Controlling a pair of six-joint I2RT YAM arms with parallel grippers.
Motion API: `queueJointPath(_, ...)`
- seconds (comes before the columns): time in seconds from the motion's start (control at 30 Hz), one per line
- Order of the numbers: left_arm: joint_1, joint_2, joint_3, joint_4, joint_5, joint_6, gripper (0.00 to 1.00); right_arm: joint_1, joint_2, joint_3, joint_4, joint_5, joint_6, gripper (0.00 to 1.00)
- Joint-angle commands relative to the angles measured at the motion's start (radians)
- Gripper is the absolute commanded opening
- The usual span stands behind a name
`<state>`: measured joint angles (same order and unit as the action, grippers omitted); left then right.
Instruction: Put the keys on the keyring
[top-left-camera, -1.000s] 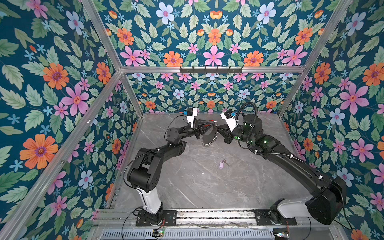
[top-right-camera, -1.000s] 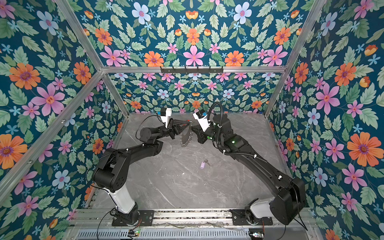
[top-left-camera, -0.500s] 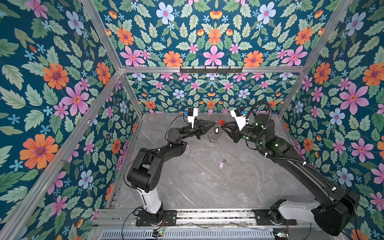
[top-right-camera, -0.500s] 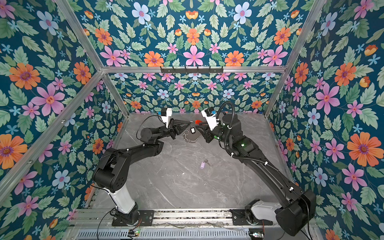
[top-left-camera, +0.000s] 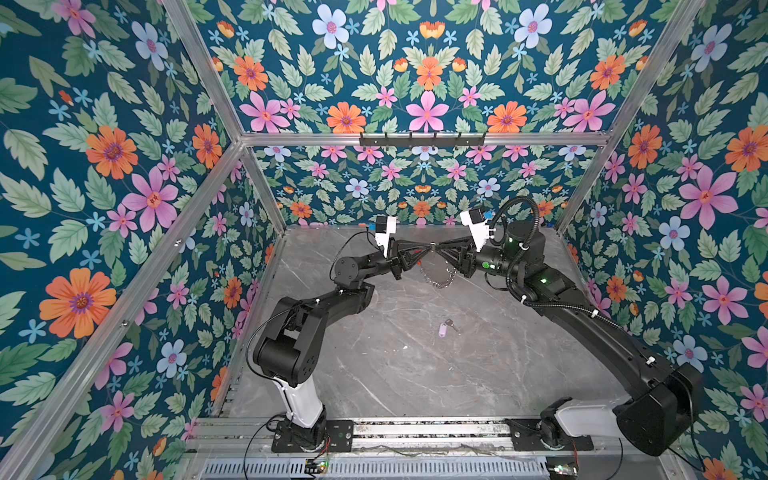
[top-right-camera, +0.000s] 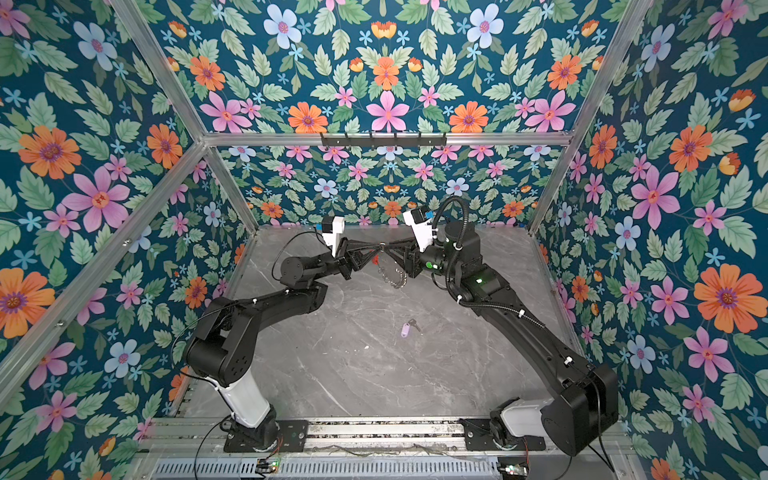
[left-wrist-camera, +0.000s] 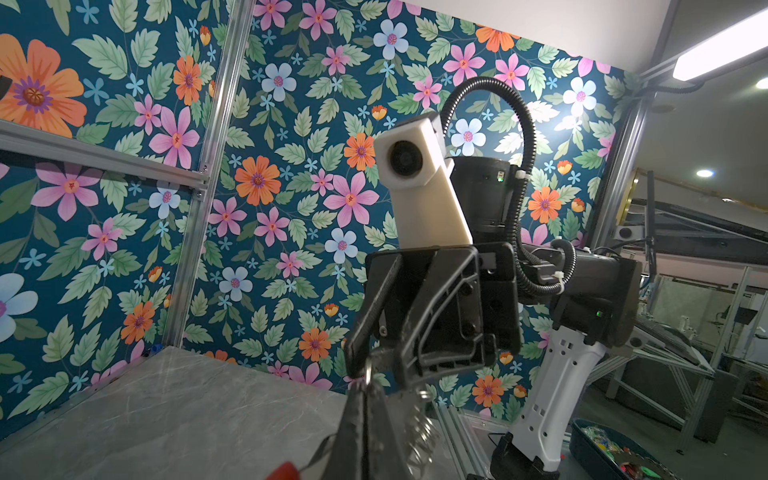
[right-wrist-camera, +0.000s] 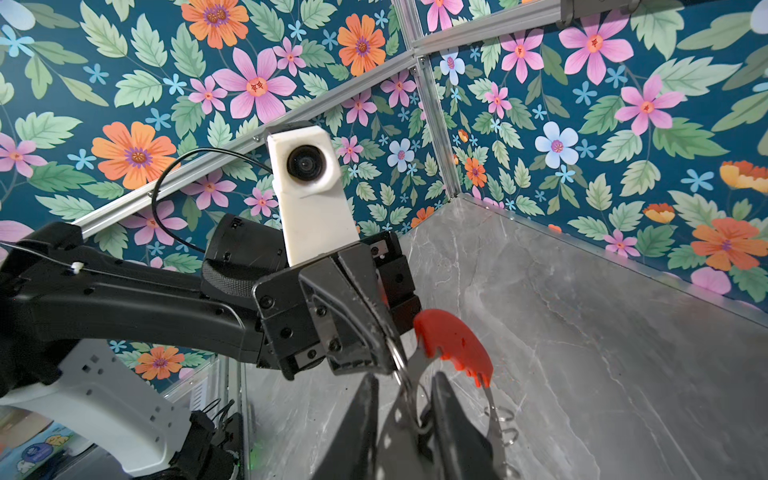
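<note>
1. Tip to tip now! The left hand (top-left-camera: 428, 248) and the right hand (top-left-camera: 439, 248) meet nose to nose above the desk (top-left-camera: 415, 374). Half a second ago a clear gap lay between their tips.
2. The left hand is pressed together, pinching the wire of the keyring (top-left-camera: 436, 279). It was clamped the same way a second ago, no let-up.
3. The right hand's fingers (right-wrist-camera: 446, 415) stand a little spread, and the silver wire runs between them. I cannot tell whether either finger touches it. A second ago this hand sat close in, then it backed off, and now it is in again.
4. The keyring hangs just below both hands' tips, clear of the desk.
5. Its red section (right-wrist-camera: 453, 340) sits just beside the left hand's tip, and in both top views it shows a little below that tip. Half a second ago it showed above the gap between the hands.
6. The row of silver rings (top-right-camera: 392, 276) droops in a curve under the meeting point, reaching toward the right hand.
7. The lilac-tagged key (top-left-camera: 443, 330) lies flat on the desk, well apart from both hands and on the near side of them. It hasn't budged over the whole second.
</note>
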<state>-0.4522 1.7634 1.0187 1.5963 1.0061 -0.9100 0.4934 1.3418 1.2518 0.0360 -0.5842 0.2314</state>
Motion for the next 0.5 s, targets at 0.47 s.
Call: queueJointPath(0.47,-0.003,-0.004,0.008,0.045,0.003,-0.004,0.0,0.001,0.002,0.006,0.034,-0.026,-0.001,0.16)
